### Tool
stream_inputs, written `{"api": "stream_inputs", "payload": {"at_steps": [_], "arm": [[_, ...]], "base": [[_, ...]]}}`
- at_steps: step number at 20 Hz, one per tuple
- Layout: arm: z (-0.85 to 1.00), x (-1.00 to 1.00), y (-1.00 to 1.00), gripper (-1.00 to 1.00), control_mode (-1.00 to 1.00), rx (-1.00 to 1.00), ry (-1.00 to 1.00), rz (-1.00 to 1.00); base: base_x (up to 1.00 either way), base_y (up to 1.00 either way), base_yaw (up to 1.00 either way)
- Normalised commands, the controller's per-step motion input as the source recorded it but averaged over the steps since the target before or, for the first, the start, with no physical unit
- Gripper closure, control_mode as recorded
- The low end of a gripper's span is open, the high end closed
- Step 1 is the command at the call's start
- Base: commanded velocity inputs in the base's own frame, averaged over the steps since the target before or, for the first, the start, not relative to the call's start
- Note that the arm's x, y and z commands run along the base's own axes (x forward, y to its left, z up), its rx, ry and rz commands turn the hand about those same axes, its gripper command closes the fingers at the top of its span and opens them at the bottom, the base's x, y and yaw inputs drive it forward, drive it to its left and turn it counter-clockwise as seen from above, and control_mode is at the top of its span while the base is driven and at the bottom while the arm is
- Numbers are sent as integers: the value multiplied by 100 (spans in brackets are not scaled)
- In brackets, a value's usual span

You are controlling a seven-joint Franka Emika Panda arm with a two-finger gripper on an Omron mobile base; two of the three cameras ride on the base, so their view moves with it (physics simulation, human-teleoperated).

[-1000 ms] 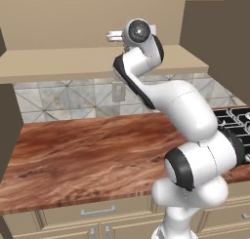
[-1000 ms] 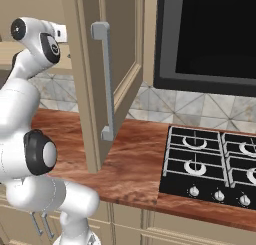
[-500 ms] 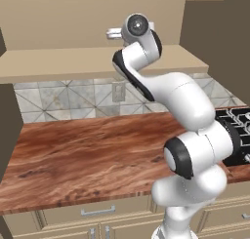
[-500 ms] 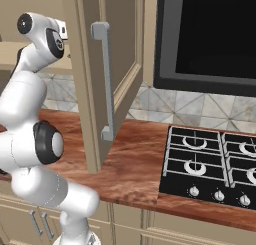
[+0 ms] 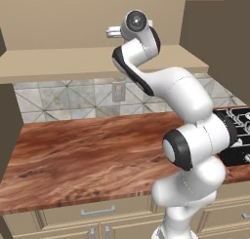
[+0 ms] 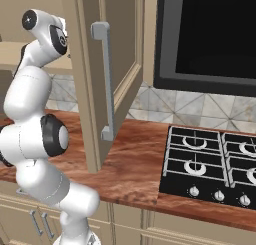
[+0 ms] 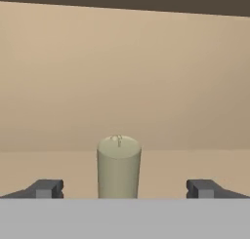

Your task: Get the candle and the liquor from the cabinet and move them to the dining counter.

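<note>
Over the last second the arm (image 5: 185, 106) rises and straightens: its elbow joint, which sat low near the base, now stands higher above the table (image 5: 83, 155) in the left base view. In the right base view the same dark joint (image 6: 52, 135) climbs from waist height to mid-frame, and the upper link stands more upright. The wrist (image 5: 136, 26) lifts slightly, higher against the cabinet (image 5: 97, 62) shelf, and the whole arm leans closer toward it.
</note>
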Motion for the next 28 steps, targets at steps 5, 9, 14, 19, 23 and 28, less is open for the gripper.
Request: {"api": "stream_inputs", "payload": {"at_steps": [5,9,14,19,23,28], "arm": [[-1,10,0,-100,-100,0,1,0],[-4,10,0,100,-100,0,2,0],[-6,7,0,100,-100,0,0,0],[-1,2,0,100,-100,0,0,0],[0,0,0,100,-100,0,0,0],[0,0,0,100,-100,0,0,0]], "base": [[0,0,0],[0,0,0],[0,0,0],[0,0,0],[0,0,0],[0,0,0]]}}
